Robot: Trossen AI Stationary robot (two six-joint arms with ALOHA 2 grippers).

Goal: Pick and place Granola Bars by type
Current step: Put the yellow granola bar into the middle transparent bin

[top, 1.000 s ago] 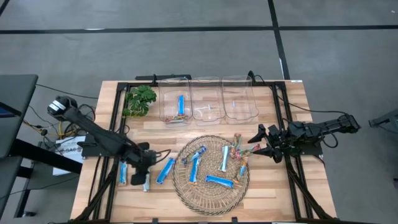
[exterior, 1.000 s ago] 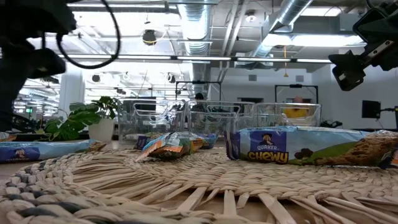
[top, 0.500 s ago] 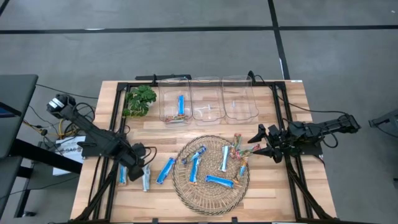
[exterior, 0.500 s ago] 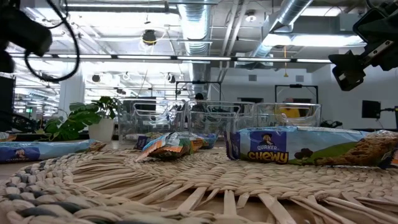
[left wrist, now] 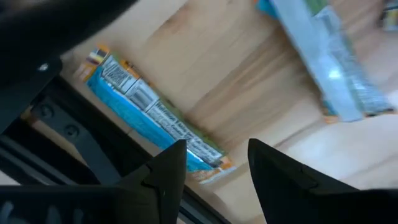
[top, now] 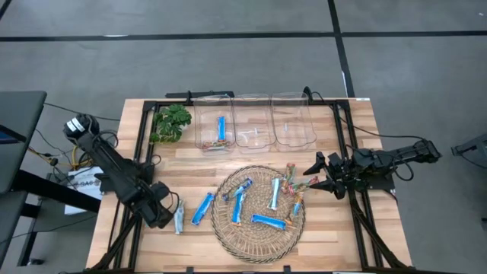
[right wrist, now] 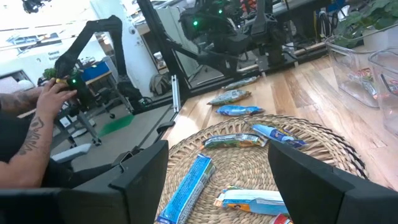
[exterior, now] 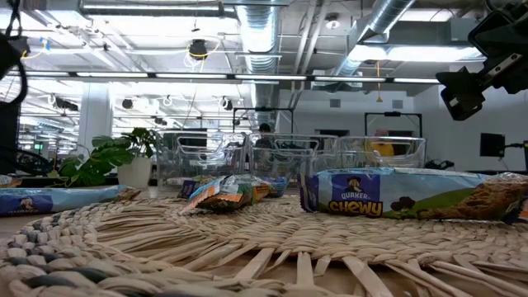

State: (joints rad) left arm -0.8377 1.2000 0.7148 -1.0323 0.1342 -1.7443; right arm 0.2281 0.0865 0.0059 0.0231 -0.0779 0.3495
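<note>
Left gripper (left wrist: 211, 171): jaws apart, nothing held
Blue bar (left wrist: 152, 115): on the wood just beyond its fingertips
Right gripper (top: 318, 173): spread, beside the woven mat (top: 259, 242)

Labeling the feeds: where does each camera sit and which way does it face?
High: overhead, straight down on table; left gripper, right gripper.
Low: table height, across woven mat toward room; right arm at upper right.
Left wrist: over blue bar at table edge; own fingers.
Right wrist: across mat; own fingers.
Shared: mat, bars.
</note>
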